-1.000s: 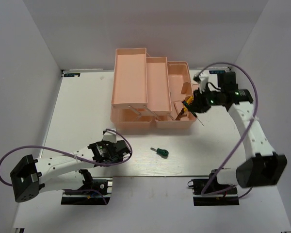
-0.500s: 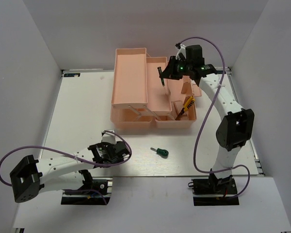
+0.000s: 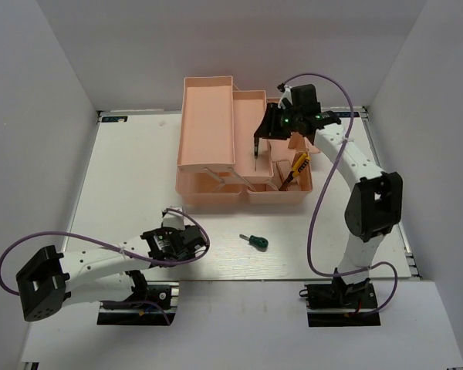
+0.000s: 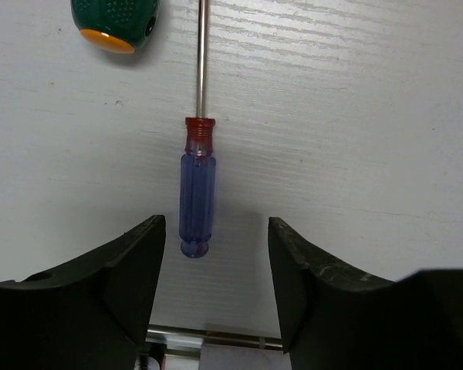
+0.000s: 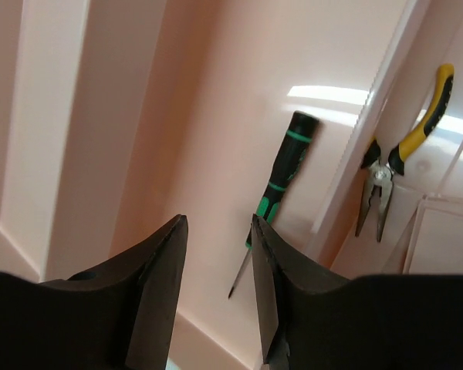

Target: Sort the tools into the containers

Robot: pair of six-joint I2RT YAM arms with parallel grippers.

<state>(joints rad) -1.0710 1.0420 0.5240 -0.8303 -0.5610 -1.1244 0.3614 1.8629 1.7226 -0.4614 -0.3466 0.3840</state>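
A dark green-handled screwdriver (image 5: 282,176) lies loose in the middle tray (image 3: 251,116) of the salmon-pink toolbox (image 3: 208,196); from above it shows by the tray's right wall (image 3: 256,145). My right gripper (image 5: 220,223) hangs open and empty over it (image 3: 262,131). Yellow-and-black pliers (image 5: 401,150) lie in the lower right compartment (image 3: 296,165). My left gripper (image 4: 216,231) is open low over the table (image 3: 191,240), its tips either side of the butt of a purple-handled screwdriver (image 4: 197,193). A stubby green screwdriver (image 3: 255,242) lies on the table, also seen at the left wrist view's top (image 4: 116,23).
The toolbox's far left tray (image 3: 207,116) stands folded out, with a rear right compartment (image 3: 284,112) behind the pliers. White walls close in the table on three sides. The right arm's purple cable (image 3: 324,193) loops down beside the toolbox.
My right arm swung from the toolbox's right side to over the middle tray carrying the dark green screwdriver, then opened; the screwdriver now lies in the tray. The left arm has barely moved.
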